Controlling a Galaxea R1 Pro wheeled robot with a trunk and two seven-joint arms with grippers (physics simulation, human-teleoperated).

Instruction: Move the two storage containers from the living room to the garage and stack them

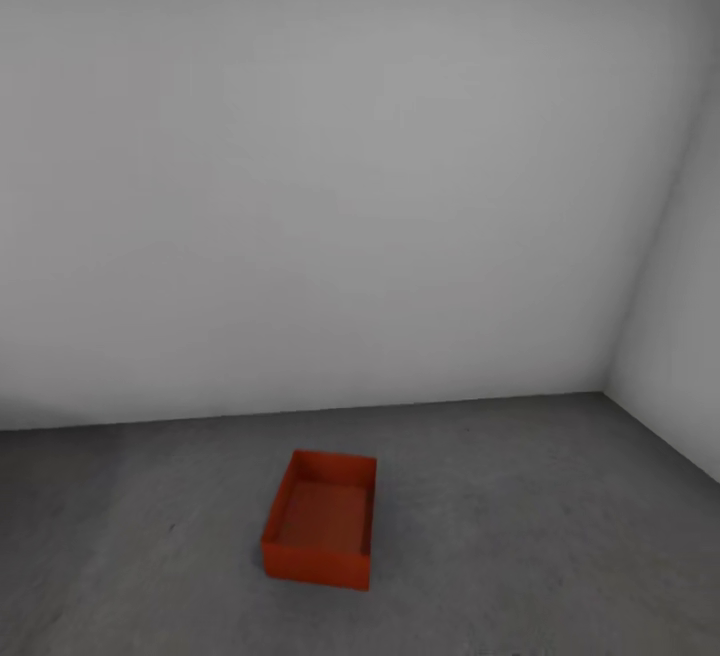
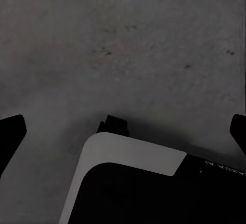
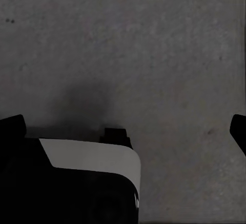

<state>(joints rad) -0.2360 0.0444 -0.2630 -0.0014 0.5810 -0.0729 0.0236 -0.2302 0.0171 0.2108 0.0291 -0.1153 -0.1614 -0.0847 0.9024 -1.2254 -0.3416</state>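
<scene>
one bin (image 1: 322, 518) sits on garage floor (image 1: 520, 536) at 6 o'clock near wall (image 1: 340, 186), both grippers (image 2: 123, 126) (image 3: 123, 131) spread and empty, so fetch the other bin, lower it squarely onto this one

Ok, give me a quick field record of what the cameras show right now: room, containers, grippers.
room: bare space, pale grey wall, grey concrete floor
containers in sight: one orange-red storage container
container state: upright on the floor, open top, nothing seen inside, nothing stacked on it
container position: ahead of the robot, out from the back wall
left gripper: fingers spread wide, holding nothing, over bare concrete
right gripper: fingers spread wide, holding nothing, over bare concrete
stack: not yet made
</scene>
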